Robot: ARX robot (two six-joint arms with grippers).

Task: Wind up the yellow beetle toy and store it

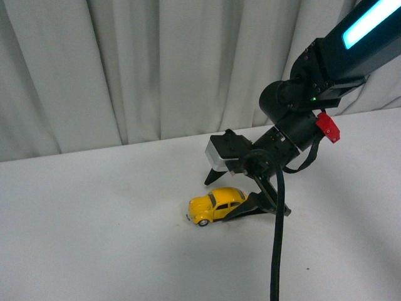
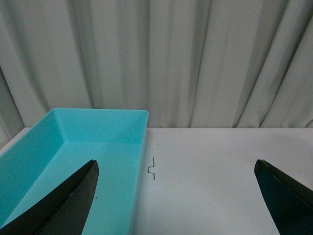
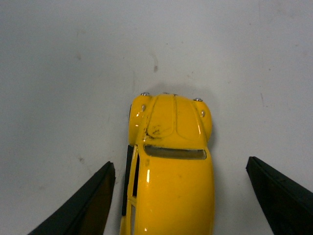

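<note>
The yellow beetle toy stands on its wheels on the white table, nose towards the left. My right gripper is open and lowered around it, one finger on the far side and one on the near side. In the right wrist view the toy lies between the two black fingers, with a gap on each side and its bonnet sticking out past the tips; the gripper does not touch it. My left gripper is open and empty above the table. It is out of the front view.
A teal bin stands empty on the table by the curtain, under the left gripper's one finger. A small dark mark lies on the table beside the bin. A grey curtain hangs along the table's far edge.
</note>
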